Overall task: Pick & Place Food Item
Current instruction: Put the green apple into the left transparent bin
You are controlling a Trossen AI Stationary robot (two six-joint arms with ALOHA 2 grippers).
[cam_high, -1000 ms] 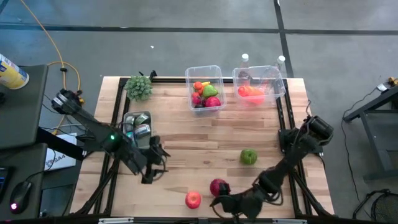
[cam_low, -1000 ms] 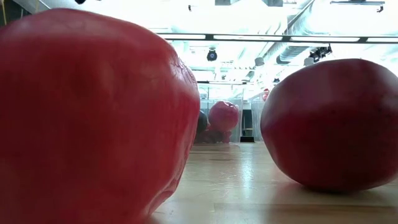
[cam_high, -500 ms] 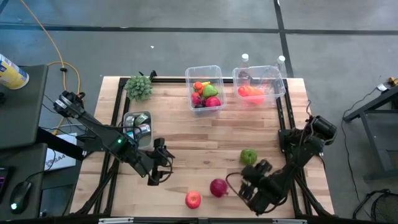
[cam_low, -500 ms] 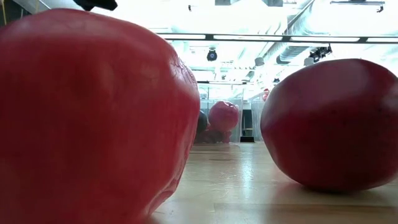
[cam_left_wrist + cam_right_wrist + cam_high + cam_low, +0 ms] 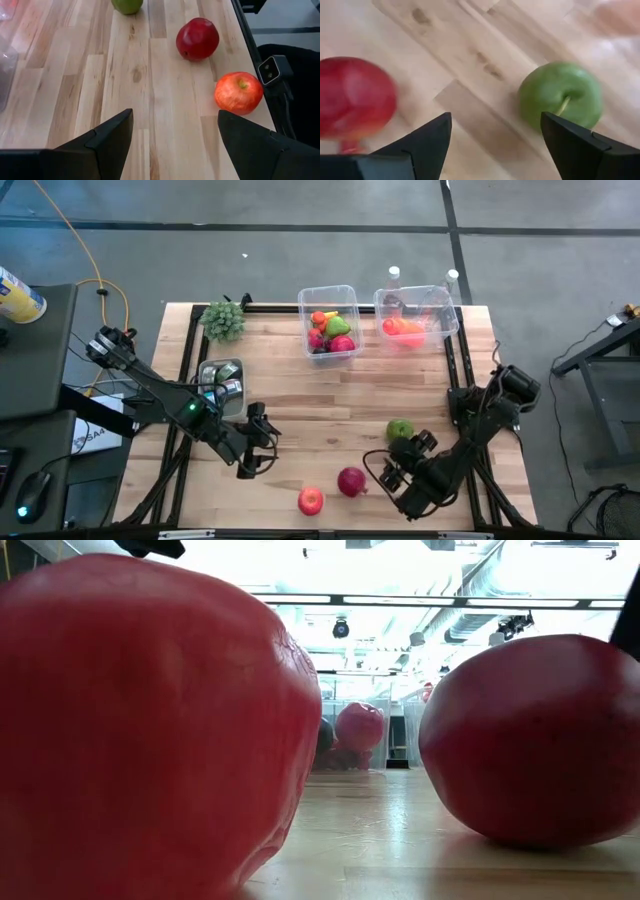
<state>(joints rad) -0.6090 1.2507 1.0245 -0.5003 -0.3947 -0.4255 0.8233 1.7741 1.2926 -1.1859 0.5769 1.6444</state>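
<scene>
Three apples lie on the wooden table: a green apple and, near the front edge, a dark red apple and a lighter red apple. My right gripper hangs open above the table between the green apple and the dark red apple, tipped downward and touching neither. My left gripper stands open to the left of the apples, over bare wood. In its wrist view the dark red apple and the lighter red apple lie ahead of it.
Two clear bins stand at the far edge: one holds mixed fruit, the other holds orange pieces. A green leafy item and a metal object sit at the left. The low camera is at the front edge beside the lighter red apple.
My right gripper has swung away from the front edge beside the dark red apple, toward the far-right and the green apple. It has rolled and tipped from lying nearly level to pointing steeply down. The apples have stayed where they were.
</scene>
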